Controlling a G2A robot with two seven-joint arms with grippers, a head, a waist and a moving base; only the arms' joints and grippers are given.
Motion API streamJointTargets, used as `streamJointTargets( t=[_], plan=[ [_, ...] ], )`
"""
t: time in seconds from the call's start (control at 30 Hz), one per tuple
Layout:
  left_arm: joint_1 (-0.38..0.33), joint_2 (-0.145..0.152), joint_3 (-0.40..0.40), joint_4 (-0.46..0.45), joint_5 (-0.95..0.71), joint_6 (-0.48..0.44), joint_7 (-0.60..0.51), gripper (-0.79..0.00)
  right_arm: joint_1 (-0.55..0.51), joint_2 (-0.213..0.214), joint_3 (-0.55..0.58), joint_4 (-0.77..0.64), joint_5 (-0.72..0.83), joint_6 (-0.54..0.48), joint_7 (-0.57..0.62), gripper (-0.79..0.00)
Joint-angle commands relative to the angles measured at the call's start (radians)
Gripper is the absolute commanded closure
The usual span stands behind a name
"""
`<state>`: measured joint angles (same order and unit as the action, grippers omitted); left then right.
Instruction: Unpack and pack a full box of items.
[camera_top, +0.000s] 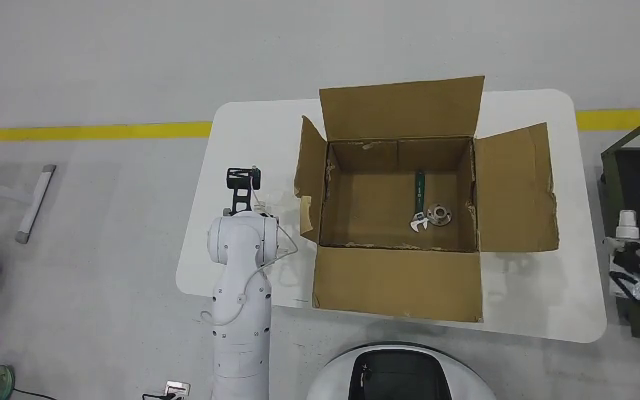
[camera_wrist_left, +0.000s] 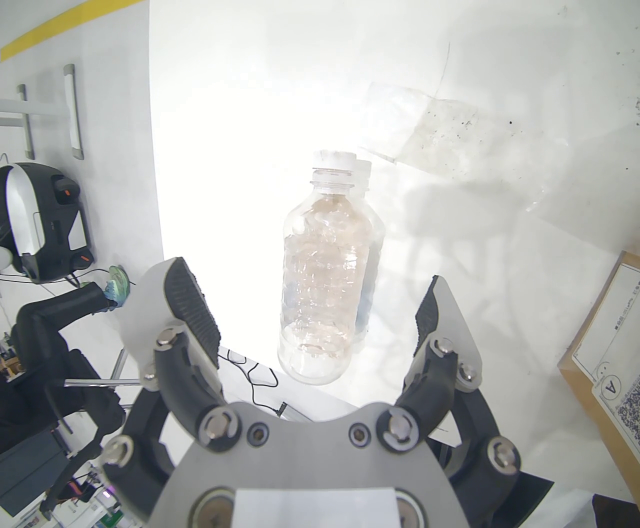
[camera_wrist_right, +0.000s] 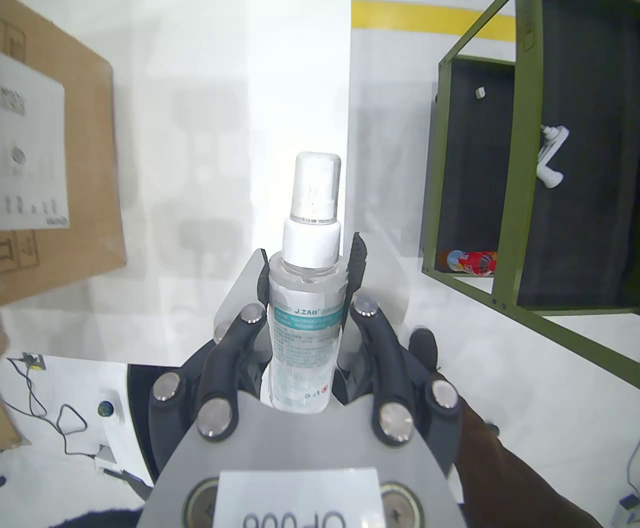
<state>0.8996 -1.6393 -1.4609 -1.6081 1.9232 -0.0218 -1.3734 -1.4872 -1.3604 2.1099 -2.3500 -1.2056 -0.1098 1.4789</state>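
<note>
Okay, so the left gripper (camera_wrist_left: 307, 280) is spread wide at roughly 9 o'clock of the cardboard box (camera_top: 400, 285). A clear plastic bottle (camera_wrist_left: 325, 260) sits on the white table (camera_wrist_left: 250, 100) in the gap, with neither pad touching it. The right gripper (camera_wrist_right: 310, 255) is clamped on a spray bottle (camera_wrist_right: 305, 310) by the table's 3 o'clock edge, near a green rack (camera_wrist_right: 520, 150). The box flaps are open, and a green-handled wrench (camera_top: 419, 190) and a metal part (camera_top: 437, 213) lie inside toward 3 o'clock.
</note>
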Motion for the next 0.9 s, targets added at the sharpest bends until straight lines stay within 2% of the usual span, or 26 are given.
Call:
streamJointTargets(
  t=[0.0,0.07,0.13,0.27,0.67,0.73,0.77,0.83,0.87],
  plan=[
    [0.0,0.0,0.0,0.0,0.0,0.0,0.0,-0.785,-0.052,-0.004,-0.031,0.0,0.011,0.008,-0.057,0.0],
    [0.0,0.0,0.0,0.0,0.0,0.0,0.0,-0.785,-0.104,-0.004,-0.056,0.0,-0.042,-0.011,-0.113,0.0],
    [0.0,0.0,0.0,0.0,0.0,0.0,0.0,-0.785,-0.145,-0.009,-0.078,0.0,-0.016,0.027,-0.159,0.0],
    [0.0,0.0,0.0,0.0,0.0,0.0,0.0,-0.785,-0.187,-0.01,-0.105,0.023,-0.022,0.036,-0.222,0.0],
    [0.0,0.0,0.0,0.0,0.0,0.0,0.0,-0.785,-0.175,0.0,-0.22,0.157,-0.14,0.031,-0.305,-0.003],
    [0.0,0.0,0.0,0.0,0.0,0.0,0.0,-0.785,-0.169,0.003,-0.23,0.172,-0.171,0.032,-0.318,-0.256],
    [0.0,0.0,0.0,0.0,0.0,0.0,0.0,-0.785,-0.168,0.004,-0.236,0.184,-0.193,0.033,-0.323,-0.44],
    [0.0,0.0,0.0,0.0,0.0,0.0,0.0,-0.785,-0.16,0.004,-0.247,0.195,-0.18,0.047,-0.331,-0.425],
    [0.0,0.0,0.0,0.0,0.0,0.0,0.0,-0.785,-0.16,0.004,-0.247,0.197,-0.184,0.047,-0.333,-0.529]
  ],
)
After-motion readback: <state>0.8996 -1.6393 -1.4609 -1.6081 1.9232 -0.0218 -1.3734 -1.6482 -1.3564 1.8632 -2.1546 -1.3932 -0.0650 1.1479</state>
